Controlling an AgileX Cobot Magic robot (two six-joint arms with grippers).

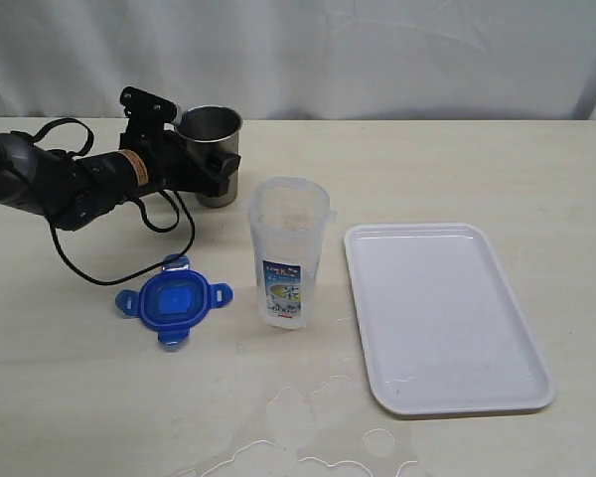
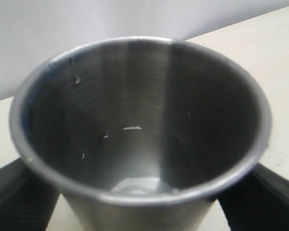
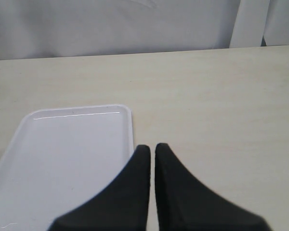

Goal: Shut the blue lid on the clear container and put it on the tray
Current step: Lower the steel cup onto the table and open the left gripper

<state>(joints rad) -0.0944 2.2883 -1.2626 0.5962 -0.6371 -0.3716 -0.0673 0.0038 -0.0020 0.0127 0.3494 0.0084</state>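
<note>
The clear container (image 1: 288, 253) is seen upright and uncovered on the table (image 1: 70, 397), near the middle of the exterior view, with its printed label turned toward the camera. The blue lid (image 1: 174, 301) is laid flat at about eight o'clock from the container, its four flaps spread outward; it is kept apart from the container and is touched by nothing. The white tray (image 1: 442, 313) is found at about four o'clock from the container, close beside it but not touching, and nothing is carried on it.

At about eleven o'clock from the container a steel cup (image 1: 222, 149) is held by the left gripper (image 1: 194, 147). In the left wrist view the dark fingers (image 2: 19, 197) are seen pressed against both sides of the cup, so the jaws are spread wide around it. Whether the cup is rested on the table or lifted just clear cannot be told. A black cable (image 1: 109, 275) is hung in a loop from the left arm at about ten o'clock from the lid.

The right gripper (image 3: 151, 149) is shown only in its own wrist view, its jaws drawn together and nothing held between them; the tray's corner (image 3: 62, 159) is seen beside it.

A thin puddle (image 1: 308, 427) is spread at six o'clock from the container.
</note>
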